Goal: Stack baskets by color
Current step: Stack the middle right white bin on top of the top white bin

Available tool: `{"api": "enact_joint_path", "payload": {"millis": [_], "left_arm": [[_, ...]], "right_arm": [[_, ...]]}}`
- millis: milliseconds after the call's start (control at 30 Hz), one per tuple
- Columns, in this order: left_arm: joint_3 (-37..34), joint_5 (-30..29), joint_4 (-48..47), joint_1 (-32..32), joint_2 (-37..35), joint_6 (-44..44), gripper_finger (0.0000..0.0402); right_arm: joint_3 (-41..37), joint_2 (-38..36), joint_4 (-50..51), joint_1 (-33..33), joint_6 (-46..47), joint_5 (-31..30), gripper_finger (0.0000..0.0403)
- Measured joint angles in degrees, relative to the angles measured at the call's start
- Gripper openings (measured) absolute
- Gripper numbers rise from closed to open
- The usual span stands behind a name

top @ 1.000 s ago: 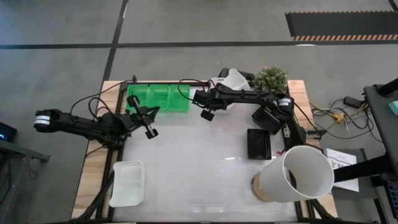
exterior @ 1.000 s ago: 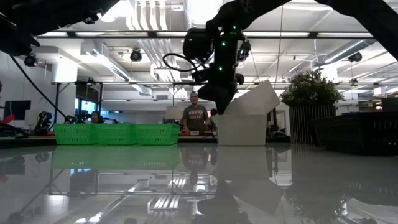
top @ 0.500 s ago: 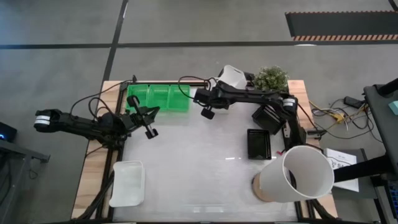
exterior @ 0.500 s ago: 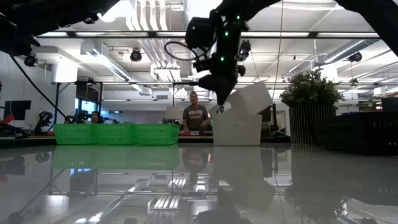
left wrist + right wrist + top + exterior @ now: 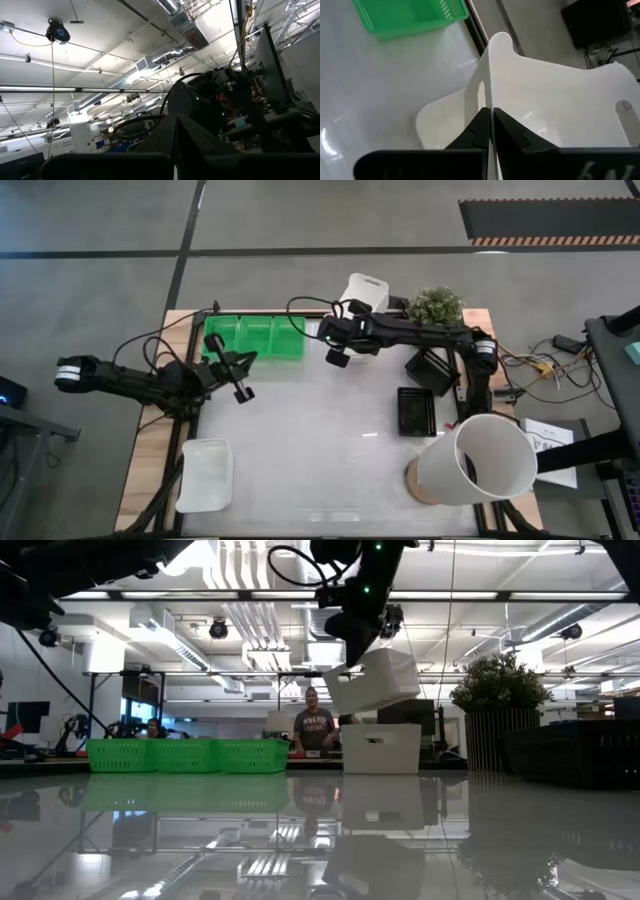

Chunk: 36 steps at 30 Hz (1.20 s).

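Note:
My right gripper is raised over the table's far middle, shut on a white basket that hangs tilted in the air. A second white basket stands on the table right below it. A third white basket sits at the near left. Green baskets stand in a row at the far left. Two black baskets lie on the right. My left gripper waits shut at the left, tipped upward and holding nothing. My right gripper pinches the top edge of one wall of the white basket between its two fingers, one finger on each face of the wall. The fingers come slanting down from above. The basket hangs tilted below them, clear of the white basket underneath.
A large white cylinder lies at the near right corner and a potted plant stands at the far right. The table's middle holds nothing. People stand in the room beyond the far edge.
My right gripper has risen and drawn a little toward the far edge, taking the white basket with it. The basket leaned on the other white basket before and now hangs clear above it. The lower basket has stayed on the table.

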<state>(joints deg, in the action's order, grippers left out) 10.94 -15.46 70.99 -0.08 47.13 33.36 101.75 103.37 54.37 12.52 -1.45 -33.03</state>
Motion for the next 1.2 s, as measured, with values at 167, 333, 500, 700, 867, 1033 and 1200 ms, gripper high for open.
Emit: {"api": "enact_joint_path", "payload": {"millis": [167, 333, 500, 700, 867, 1033, 1200], "left_arm": [[0.0, 0.0, -0.01, -0.01, 0.0, 0.0, 0.0], [0.0, 0.0, 0.01, -0.01, 0.0, 0.0, 0.0], [-0.07, -0.01, -0.01, 0.0, 0.0, -0.02, 0.0], [-0.07, 0.0, -0.03, -0.01, 0.28, -0.04, 0.0], [-0.07, 0.0, 0.01, -0.02, 0.28, -0.07, 0.0], [-0.07, 0.0, 0.01, 0.0, 0.48, -0.07, 0.0], [-0.07, 0.0, 0.06, 0.0, 0.48, -0.07, 0.0]], "right_arm": [[0.0, -0.15, -0.42, -0.5, -4.76, 0.25, 0.0009], [0.0, -0.76, -0.45, -0.66, -9.99, 3.01, 0.0009], [-0.52, -3.71, -0.98, -0.53, -12.84, 4.13, 0.0009], [-4.26, -9.38, -6.87, -0.38, -14.07, 8.99, 0.0008], [-11.61, -14.73, -14.85, -0.4, -15.35, 12.2, 0.0008], [-20.5, -20.0, -22.41, -0.38, -17.64, 12.08, 0.0008], [-26.88, -25.27, -23.81, -0.08, -19.35, 17.89, 0.0008]]}}
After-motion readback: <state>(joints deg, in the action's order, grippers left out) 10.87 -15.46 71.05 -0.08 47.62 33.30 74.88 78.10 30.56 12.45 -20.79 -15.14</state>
